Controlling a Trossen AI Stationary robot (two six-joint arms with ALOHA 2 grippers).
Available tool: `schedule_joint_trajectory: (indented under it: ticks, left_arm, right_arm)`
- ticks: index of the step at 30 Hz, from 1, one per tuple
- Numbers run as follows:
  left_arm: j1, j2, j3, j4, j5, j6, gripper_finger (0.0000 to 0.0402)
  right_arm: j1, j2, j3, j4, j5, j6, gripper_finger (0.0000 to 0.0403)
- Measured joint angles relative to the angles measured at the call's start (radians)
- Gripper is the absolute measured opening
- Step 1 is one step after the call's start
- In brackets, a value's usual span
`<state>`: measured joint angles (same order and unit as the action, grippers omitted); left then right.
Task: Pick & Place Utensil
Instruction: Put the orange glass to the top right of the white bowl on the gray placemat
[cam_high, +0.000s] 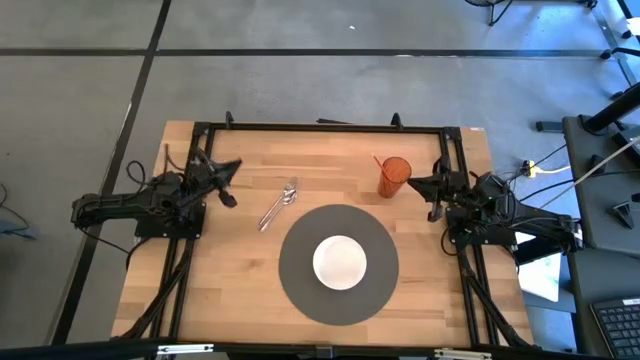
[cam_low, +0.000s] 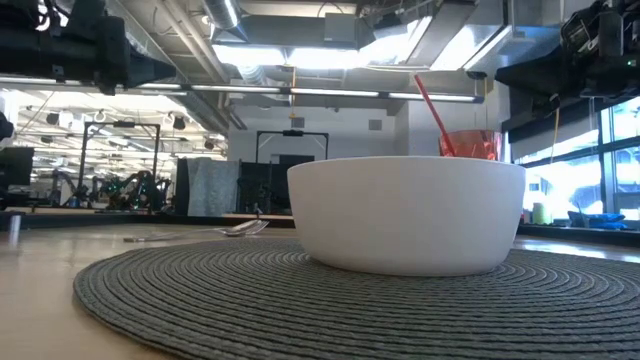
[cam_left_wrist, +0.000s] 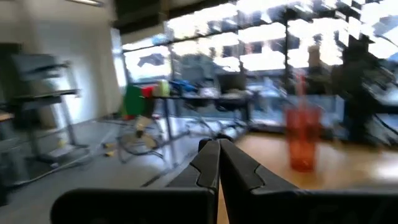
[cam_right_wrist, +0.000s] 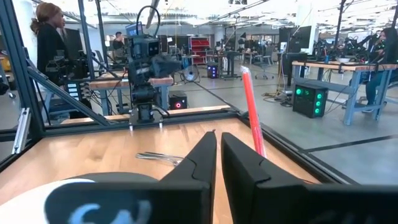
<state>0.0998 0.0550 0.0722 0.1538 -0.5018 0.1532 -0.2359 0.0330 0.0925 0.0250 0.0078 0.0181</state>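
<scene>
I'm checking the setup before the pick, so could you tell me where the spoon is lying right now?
In the high view the spoon lies on the bare table, up-left of the grey mat, between the left hand and the orange cup.

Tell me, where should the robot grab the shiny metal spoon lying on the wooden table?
Probably by the middle of its thin handle, coming straight down from above. The shiny metal spoon lies flat and slanted on the wooden table, so fingers should straddle the handle crosswise. The left gripper is nearest.
</scene>
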Motion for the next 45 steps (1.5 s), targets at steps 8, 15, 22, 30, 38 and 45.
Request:
schedule_joint_trajectory:
  ticks: [8, 15, 22, 30, 38, 45]
  left_arm:
    - [0.0, 0.0, 0.0, -0.032, 0.142, 0.032, 0.0003]
    - [0.0, 0.0, 0.0, -0.034, 0.145, 0.017, 0.0003]
    - [0.0, 0.0, 0.0, -0.015, 0.052, 0.017, 0.0002]
    - [0.0, 0.0, 0.0, -0.007, 0.04, 0.022, 0.0002]
    - [0.0, 0.0, 0.0, 0.008, 0.01, 0.033, 0.0005]
    - [0.0, 0.0, 0.0, 0.008, -0.005, 0.033, 0.0005]
  right_arm:
    - [0.0, 0.0, 0.0, 0.001, 0.0, 0.004, 0.0027]
    - [0.0, 0.0, 0.0, 0.0, 0.0, 0.0, 0.0027]
    - [0.0, 0.0, 0.0, 0.0, 0.0, 0.0, 0.0027]
    - [0.0, 0.001, 0.0, -0.011, -0.03, -0.015, 0.0027]
    - [0.0, 0.05, 0.001, 0.067, -0.064, -0.047, 0.0027]
    - [0.0, 0.138, 0.083, 0.122, -0.096, -0.053, 0.0046]
